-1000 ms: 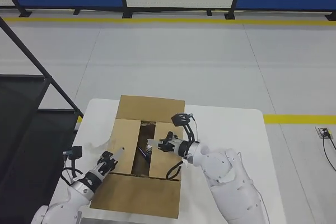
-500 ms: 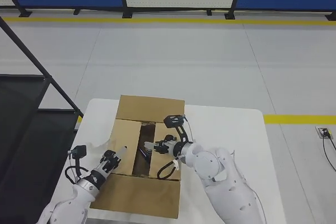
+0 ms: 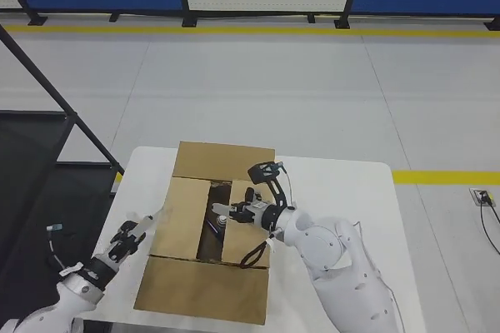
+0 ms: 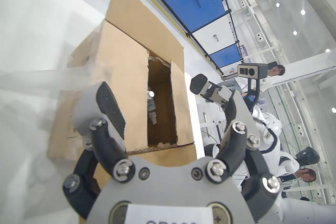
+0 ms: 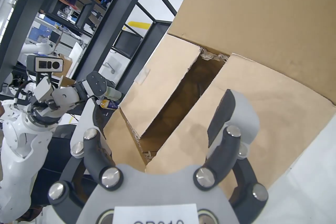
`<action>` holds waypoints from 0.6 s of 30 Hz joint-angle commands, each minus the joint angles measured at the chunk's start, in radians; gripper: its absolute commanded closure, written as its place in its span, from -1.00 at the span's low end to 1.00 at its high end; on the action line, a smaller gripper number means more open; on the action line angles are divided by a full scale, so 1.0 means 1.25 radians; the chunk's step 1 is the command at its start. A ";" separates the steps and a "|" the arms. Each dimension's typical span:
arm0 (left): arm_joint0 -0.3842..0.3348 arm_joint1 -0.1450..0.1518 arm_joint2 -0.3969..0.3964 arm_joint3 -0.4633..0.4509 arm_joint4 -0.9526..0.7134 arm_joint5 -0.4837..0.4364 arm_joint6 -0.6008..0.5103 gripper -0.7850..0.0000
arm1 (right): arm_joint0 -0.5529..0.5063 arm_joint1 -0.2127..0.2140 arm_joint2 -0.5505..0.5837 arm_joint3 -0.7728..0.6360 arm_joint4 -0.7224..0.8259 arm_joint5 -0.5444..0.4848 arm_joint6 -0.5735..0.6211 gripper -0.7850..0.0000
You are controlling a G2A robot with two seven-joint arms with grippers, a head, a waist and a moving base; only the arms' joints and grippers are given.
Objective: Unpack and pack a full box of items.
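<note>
A brown cardboard box (image 3: 187,221) stands in the middle of the white table (image 3: 342,191). Its two inner flaps lie almost flat, with a narrow dark gap between them. The near and far outer flaps are folded outward. Down in the gap lies a white bottle (image 4: 151,104), also visible from above (image 3: 220,221). My right gripper (image 3: 232,210) hovers open over the gap and the right inner flap (image 5: 262,109), holding nothing. My left gripper (image 3: 136,231) is open and empty beside the box's left side, near the table's left edge. From there it faces the box (image 4: 126,59).
A black metal frame (image 3: 33,166) with a dark panel stands close along the table's left side. Bare table top lies to the right of the box. The right gripper (image 4: 207,89) shows beyond the box in the left wrist view.
My left gripper has pulled back off the left flap toward the table's left edge. The right gripper has stayed over the gap, shifting only slightly.
</note>
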 commanded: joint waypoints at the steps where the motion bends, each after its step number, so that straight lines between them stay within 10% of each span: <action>1: 0.017 0.008 -0.069 0.035 -0.011 -0.034 -0.071 -1.00 | 0.000 0.000 0.000 0.003 0.003 0.000 -0.002 -1.00; 6: 0.028 0.028 -0.149 0.144 -0.026 -0.117 -0.265 -1.00 | 0.000 0.000 0.000 0.003 0.003 0.000 -0.002 -1.00; 18: -0.026 0.070 -0.124 0.258 -0.169 -0.200 -0.688 -1.00 | -0.030 0.002 0.071 0.036 0.104 0.052 -0.210 -1.00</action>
